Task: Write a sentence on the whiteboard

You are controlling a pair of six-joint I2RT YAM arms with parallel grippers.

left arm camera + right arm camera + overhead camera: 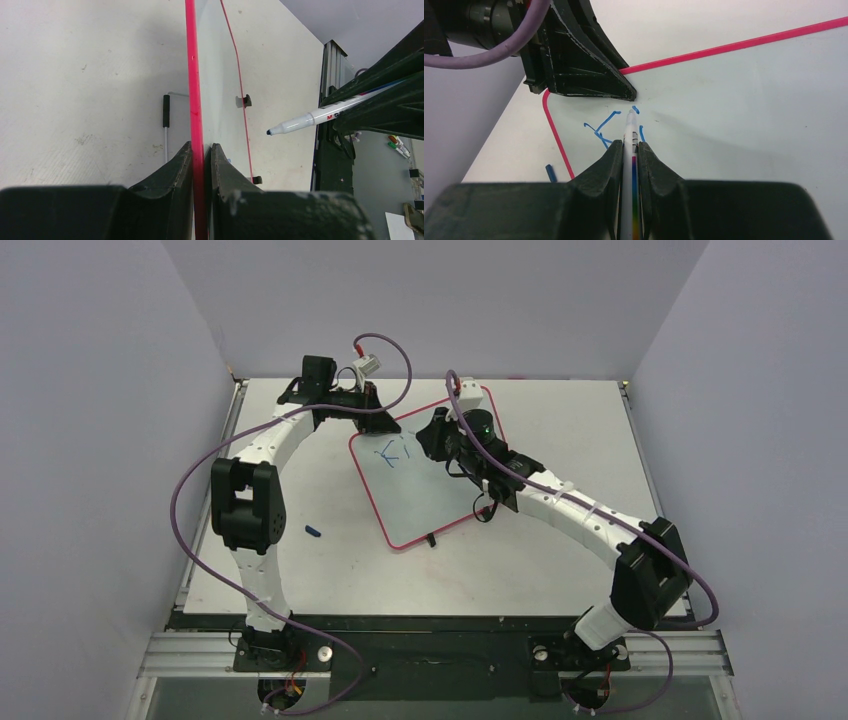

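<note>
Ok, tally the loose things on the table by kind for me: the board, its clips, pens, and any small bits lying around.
whiteboard: 1
black clips on its edge: 2
marker: 1
small blue piece lying on the table: 1
total: 5

Looks like a robotics lab rig: white table (560,570) boxed in by plain grey walls (90,390), two arms (255,500) bolted by an aluminium rail (185,655), purple cables (474,61) looping around.

Pale lilac walls (430,300), white tabletop (560,570) (scuffed, faintly speckled), even light
</note>
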